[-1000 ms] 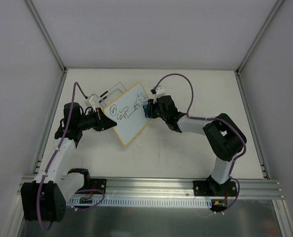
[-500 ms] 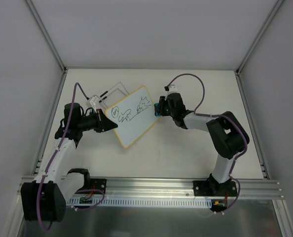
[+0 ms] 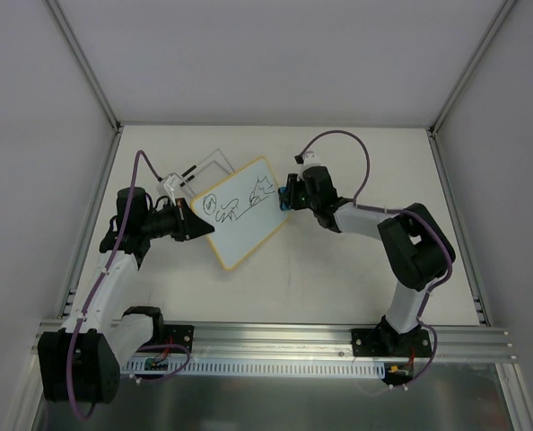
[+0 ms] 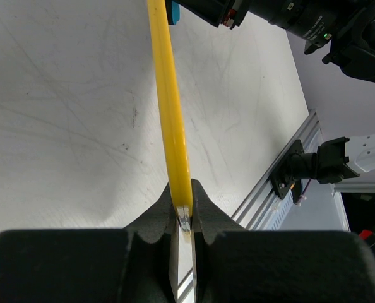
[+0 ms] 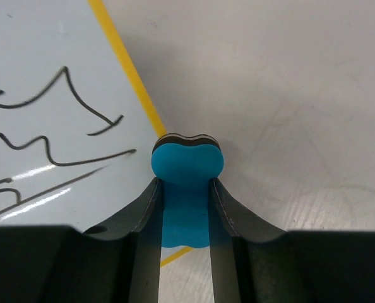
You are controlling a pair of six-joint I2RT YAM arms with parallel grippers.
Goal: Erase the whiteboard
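The whiteboard (image 3: pixel 238 212), white with a yellow rim and black scribbles, is held tilted above the table. My left gripper (image 3: pixel 195 224) is shut on its left edge; the left wrist view shows the yellow rim (image 4: pixel 170 120) edge-on, pinched between the jaws (image 4: pixel 182 211). At the board's right edge, my right gripper (image 3: pixel 287 195) is shut on a blue eraser (image 5: pixel 187 165). The eraser's black-backed tip sits over the yellow rim (image 5: pixel 125 64) at the board's right side, just past the scribbles (image 5: pixel 55 126).
A thin metal wire stand with black grips (image 3: pixel 197 172) lies on the table behind the board. The enclosure's white walls stand left, right and behind. The aluminium rail (image 3: pixel 275 341) with the arm bases runs along the near edge.
The right gripper with the eraser moved slightly right, still at the board's right edge. The scribbles still show. The board tilted slightly; the left gripper kept its grip.
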